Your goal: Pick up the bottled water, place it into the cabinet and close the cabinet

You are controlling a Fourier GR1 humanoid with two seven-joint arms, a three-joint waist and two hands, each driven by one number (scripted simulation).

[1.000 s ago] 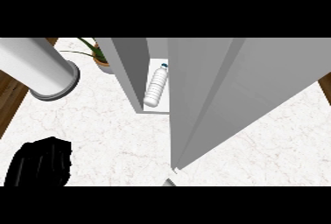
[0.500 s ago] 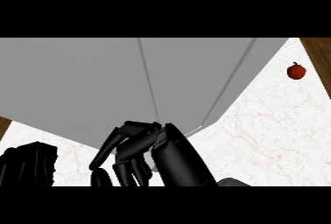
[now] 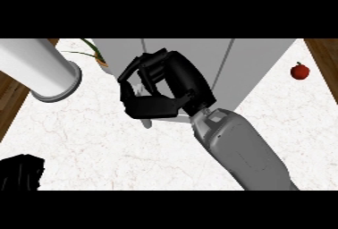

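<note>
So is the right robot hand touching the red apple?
Apart. In the head view the right robot hand sits at the cabinet, and bare counter separates it from the apple.

Even, bright light from overhead — white marble counter (image 3: 99, 138) reads clearly, no glare. No visible shadow under the grey forearm (image 3: 241, 150). Black right hand (image 3: 162, 89) swallows detail, fingers merging into one dark mass. Cabinet (image 3: 251, 62) faces flatly shaded — edges crisp.

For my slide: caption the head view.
Black right hand, fingers curled, before the grey cabinet on the white marble counter.
</note>
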